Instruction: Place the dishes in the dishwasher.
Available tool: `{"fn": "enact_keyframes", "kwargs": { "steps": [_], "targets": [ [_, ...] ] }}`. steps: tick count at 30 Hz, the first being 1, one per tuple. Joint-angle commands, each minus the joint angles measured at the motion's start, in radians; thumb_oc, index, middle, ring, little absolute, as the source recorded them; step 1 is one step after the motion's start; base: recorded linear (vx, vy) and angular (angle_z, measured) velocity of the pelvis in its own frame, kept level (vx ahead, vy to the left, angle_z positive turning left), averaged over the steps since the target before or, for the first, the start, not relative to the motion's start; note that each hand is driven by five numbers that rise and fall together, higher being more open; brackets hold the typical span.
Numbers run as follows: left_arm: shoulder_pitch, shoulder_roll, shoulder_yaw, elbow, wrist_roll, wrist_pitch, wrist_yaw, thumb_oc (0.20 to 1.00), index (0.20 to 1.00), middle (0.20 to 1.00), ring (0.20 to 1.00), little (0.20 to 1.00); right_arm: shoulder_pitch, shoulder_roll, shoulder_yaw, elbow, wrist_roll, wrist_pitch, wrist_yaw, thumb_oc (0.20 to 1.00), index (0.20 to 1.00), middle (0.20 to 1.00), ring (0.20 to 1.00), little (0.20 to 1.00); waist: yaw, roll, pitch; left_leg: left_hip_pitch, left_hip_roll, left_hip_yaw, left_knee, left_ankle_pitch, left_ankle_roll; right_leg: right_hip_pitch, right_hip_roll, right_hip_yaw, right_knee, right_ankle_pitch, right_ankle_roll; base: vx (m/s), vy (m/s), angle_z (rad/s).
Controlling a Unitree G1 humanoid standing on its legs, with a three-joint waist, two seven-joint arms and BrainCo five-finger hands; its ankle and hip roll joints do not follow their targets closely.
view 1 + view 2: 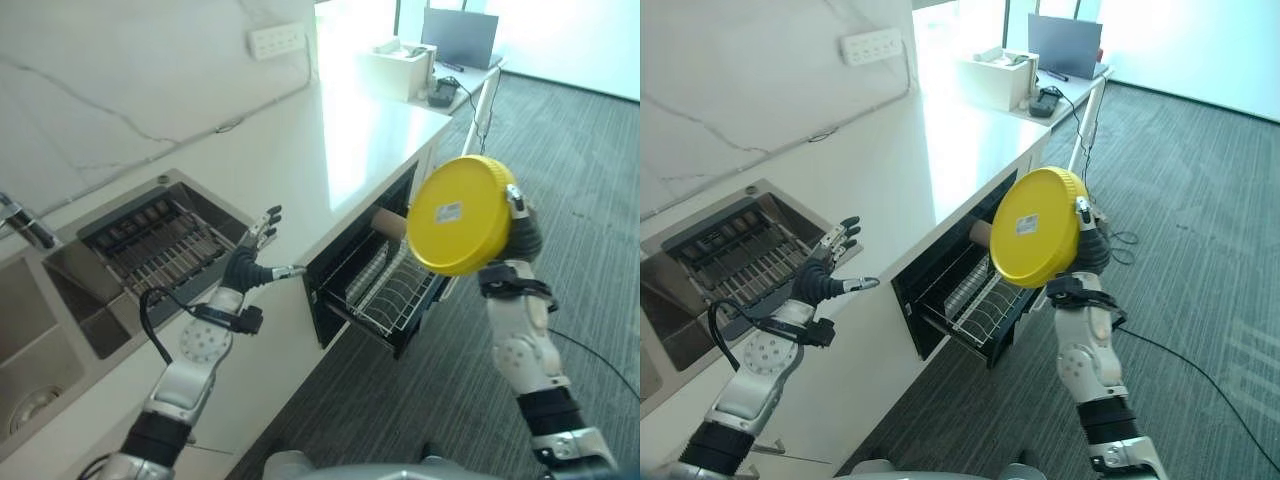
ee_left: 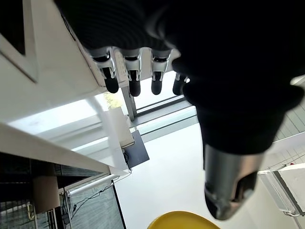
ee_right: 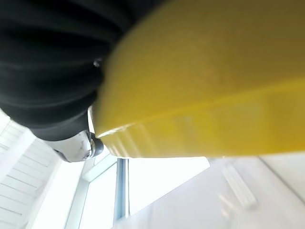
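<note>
A round yellow plate (image 1: 460,215) stands on edge in the air, its underside with a small white label facing me, held by my right hand (image 1: 520,232) shut on its rim. It hangs just above the dishwasher's pulled-out wire rack (image 1: 385,290) under the counter. The plate's yellow rim (image 3: 205,95) runs right past that hand's dark cover in the right wrist view. My left hand (image 1: 252,262) hovers open over the white counter's front edge, left of the dishwasher opening (image 1: 940,285), fingers (image 2: 133,81) straight and spread.
A sink with a dark drying rack (image 1: 150,245) is set in the white counter (image 1: 340,150) at the left. A white box (image 1: 398,65) and a laptop (image 1: 458,38) stand at the far end. Grey carpet (image 1: 580,200) lies to the right.
</note>
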Motion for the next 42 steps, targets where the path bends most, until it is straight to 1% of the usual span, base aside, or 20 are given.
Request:
{"fn": "enact_keyframes", "kwargs": {
  "steps": [1, 2, 3, 4, 6, 8, 9, 11, 14, 18, 20, 25, 31, 38, 42],
  "targets": [
    [-0.102, 0.076, 0.017, -0.037, -0.008, -0.049, -0.006, 1.0, 1.0, 1.0, 1.0, 1.0, -0.076, 0.054, -0.028, -0.091, 0.001, -0.037, 0.023, 0.2, 0.2, 0.2, 0.2, 0.2, -0.006, -0.081, -0.047, 0.057, -0.011, 0.117, 0.013, -0.049, -0.1, -0.014, -0.063, -0.025, 0.06, -0.033, 0.009, 0.08, -0.023, 0.63],
    [-0.106, 0.076, 0.007, -0.036, -0.014, -0.05, -0.012, 1.0, 1.0, 1.0, 1.0, 1.0, -0.075, 0.05, -0.026, -0.091, -0.005, -0.043, 0.012, 0.2, 0.2, 0.2, 0.2, 0.2, -0.01, -0.078, -0.047, 0.054, -0.009, 0.137, 0.01, -0.038, -0.106, -0.003, -0.066, -0.049, 0.054, -0.03, 0.008, 0.07, -0.005, 0.65],
    [-0.114, 0.075, 0.0, -0.03, -0.024, -0.052, -0.028, 1.0, 1.0, 1.0, 1.0, 1.0, -0.066, 0.044, -0.032, -0.096, -0.01, -0.049, -0.003, 0.2, 0.2, 0.2, 0.2, 0.2, -0.02, -0.075, -0.048, 0.055, -0.01, 0.176, 0.008, -0.032, -0.112, 0.007, -0.074, -0.079, 0.05, -0.026, 0.011, 0.08, 0.004, 0.64],
    [-0.119, 0.076, -0.004, -0.022, -0.03, -0.054, -0.033, 1.0, 1.0, 1.0, 1.0, 1.0, -0.061, 0.042, -0.033, -0.099, -0.012, -0.053, -0.009, 0.2, 0.2, 0.2, 0.2, 0.2, -0.023, -0.073, -0.048, 0.056, -0.013, 0.178, 0.006, -0.031, -0.114, 0.009, -0.078, -0.087, 0.053, -0.025, 0.012, 0.08, 0.023, 0.67],
    [-0.121, 0.084, -0.005, -0.015, -0.035, -0.057, -0.04, 1.0, 1.0, 1.0, 1.0, 1.0, -0.052, 0.046, -0.034, -0.097, -0.016, -0.051, -0.005, 0.2, 0.2, 0.2, 0.2, 0.2, -0.028, -0.065, -0.047, 0.067, -0.025, 0.159, -0.01, -0.031, -0.12, 0.008, -0.096, -0.084, 0.065, -0.02, 0.023, 0.09, 0.044, 0.59],
    [-0.117, 0.091, 0.001, -0.019, -0.041, -0.053, -0.044, 1.0, 1.0, 1.0, 1.0, 1.0, -0.05, 0.048, -0.032, -0.098, -0.018, -0.041, -0.007, 0.2, 0.2, 0.2, 0.2, 0.2, -0.029, -0.06, -0.048, 0.079, -0.032, 0.155, -0.027, -0.029, -0.12, 0.009, -0.106, -0.078, 0.067, -0.015, 0.03, 0.09, 0.039, 0.13],
    [-0.112, 0.094, 0.003, -0.025, -0.039, -0.049, -0.043, 1.0, 1.0, 1.0, 1.0, 1.0, -0.046, 0.051, -0.027, -0.1, -0.015, -0.033, -0.005, 0.2, 0.2, 0.2, 0.2, 0.2, -0.026, -0.058, -0.048, 0.086, -0.038, 0.14, -0.039, -0.03, -0.118, 0.009, -0.109, -0.068, 0.064, -0.013, 0.034, 0.11, 0.045, -0.04],
    [-0.105, 0.095, 0.0, -0.036, -0.034, -0.042, -0.04, 1.0, 1.0, 1.0, 1.0, 1.0, -0.042, 0.06, -0.014, -0.093, -0.014, -0.015, 0.001, 0.2, 0.2, 0.2, 0.2, 0.2, -0.024, -0.052, -0.05, 0.095, -0.043, 0.132, -0.057, -0.026, -0.115, 0.012, -0.11, -0.057, 0.054, -0.014, 0.037, 0.11, 0.044, -0.16],
    [-0.102, 0.088, -0.006, -0.05, -0.022, -0.029, -0.029, 1.0, 1.0, 1.0, 1.0, 1.0, -0.031, 0.078, 0.015, -0.074, -0.043, -0.005, 0.021, 0.2, 0.2, 0.2, 0.2, 0.2, -0.013, -0.053, -0.045, 0.094, -0.05, 0.127, -0.054, -0.03, -0.112, 0.016, -0.113, -0.061, 0.05, -0.007, 0.041, 0.09, 0.013, -0.1],
    [-0.103, 0.094, -0.009, -0.052, -0.026, -0.022, -0.046, 1.0, 1.0, 1.0, 1.0, 1.0, -0.05, 0.072, 0.013, -0.025, -0.068, -0.003, 0.02, 0.2, 0.2, 0.2, 0.2, 0.2, 0.005, -0.061, -0.03, 0.077, -0.044, 0.12, -0.025, -0.039, -0.113, 0.015, -0.118, -0.078, 0.069, -0.019, 0.042, 0.05, -0.038, 0.0],
    [-0.104, 0.107, -0.012, -0.058, -0.033, -0.021, -0.067, 1.0, 1.0, 1.0, 1.0, 1.0, -0.07, 0.052, -0.013, 0.013, -0.079, -0.012, 0.016, 0.2, 0.2, 0.2, 0.2, 0.2, 0.021, -0.068, -0.008, 0.038, -0.03, 0.099, 0.038, -0.054, -0.116, 0.005, -0.114, -0.077, 0.106, -0.039, 0.038, 0.06, -0.11, 0.04],
    [-0.138, 0.122, -0.024, -0.055, -0.038, -0.006, -0.079, 1.0, 1.0, 1.0, 1.0, 1.0, -0.132, 0.016, -0.025, 0.099, -0.088, 0.019, 0.013, 0.2, 0.2, 0.2, 0.2, 0.2, 0.043, -0.073, 0.021, -0.012, -0.013, 0.076, 0.093, -0.058, -0.125, -0.009, -0.12, -0.082, 0.136, -0.049, 0.037, 0.02, -0.07, 0.07],
    [-0.17, 0.141, -0.037, -0.057, -0.04, 0.007, -0.095, 1.0, 1.0, 1.0, 1.0, 1.0, -0.186, 0.001, -0.014, 0.185, -0.083, 0.016, -0.005, 0.2, 0.2, 0.2, 0.2, 0.2, 0.066, -0.079, 0.05, -0.056, -0.006, 0.054, 0.142, -0.065, -0.13, -0.009, -0.123, -0.094, 0.145, -0.054, 0.039, 0.04, -0.07, 0.02],
    [-0.205, 0.147, -0.064, -0.06, -0.038, 0.014, -0.09, 1.0, 1.0, 1.0, 1.0, 1.0, -0.273, -0.015, 0.004, 0.294, -0.092, 0.007, -0.042, 0.2, 0.2, 0.2, 0.2, 0.2, 0.084, -0.069, 0.08, -0.104, -0.007, 0.035, 0.188, -0.067, -0.136, -0.007, -0.122, -0.095, 0.137, -0.055, 0.041, 0.01, -0.017, 0.0],
    [-0.235, 0.152, -0.083, -0.06, -0.042, 0.017, -0.087, 1.0, 1.0, 1.0, 1.0, 1.0, -0.33, -0.03, 0.022, 0.368, -0.099, 0.002, -0.047, 0.2, 0.2, 0.2, 0.2, 0.2, 0.094, -0.062, 0.1, -0.139, -0.008, 0.021, 0.225, -0.072, -0.141, -0.014, -0.126, -0.097, 0.144, -0.06, 0.036, 0.02, -0.004, -0.01]
  ]
}}
